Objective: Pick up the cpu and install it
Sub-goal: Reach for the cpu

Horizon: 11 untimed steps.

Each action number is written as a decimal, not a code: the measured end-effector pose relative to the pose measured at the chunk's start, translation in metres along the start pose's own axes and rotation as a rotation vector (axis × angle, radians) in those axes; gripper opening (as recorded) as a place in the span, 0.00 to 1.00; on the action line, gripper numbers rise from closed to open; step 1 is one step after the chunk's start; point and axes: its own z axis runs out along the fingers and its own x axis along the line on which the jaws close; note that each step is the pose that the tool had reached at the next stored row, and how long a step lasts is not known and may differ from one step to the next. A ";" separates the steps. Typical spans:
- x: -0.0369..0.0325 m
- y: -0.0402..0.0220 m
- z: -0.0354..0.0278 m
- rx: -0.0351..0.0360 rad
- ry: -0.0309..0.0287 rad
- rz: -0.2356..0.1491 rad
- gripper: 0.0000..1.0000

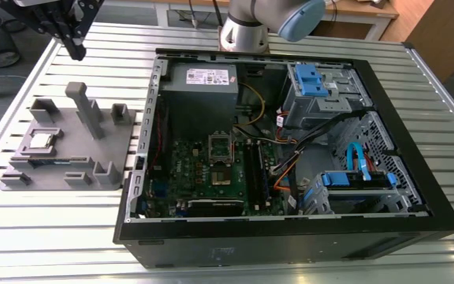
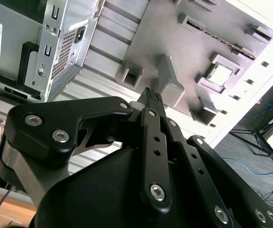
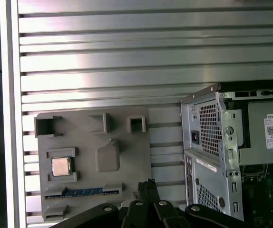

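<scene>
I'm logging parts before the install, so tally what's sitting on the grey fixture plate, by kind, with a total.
cpu: 1
memory stick: 1
Total: 2, both seated in the grey fixture plate

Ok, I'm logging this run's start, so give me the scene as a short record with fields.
cpu: lying in its pocket on the grey fixture plate, not gripped
gripper: shut, empty, in the air apart from the cpu
memory stick: slotted on the plate beside the cpu
computer case: open, motherboard exposed
</scene>
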 end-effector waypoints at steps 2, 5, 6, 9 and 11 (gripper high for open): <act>0.0018 -0.0001 -0.0001 0.0000 -0.0001 0.000 0.11; 0.0053 -0.0004 0.0000 -0.0001 -0.0002 0.000 0.11; 0.0071 -0.0006 0.0001 0.0000 -0.0001 0.000 0.11; 0.0143 -0.0011 0.0007 -0.0001 -0.0002 0.000 0.11; 0.0200 -0.0016 0.0012 0.0000 -0.0001 0.000 0.11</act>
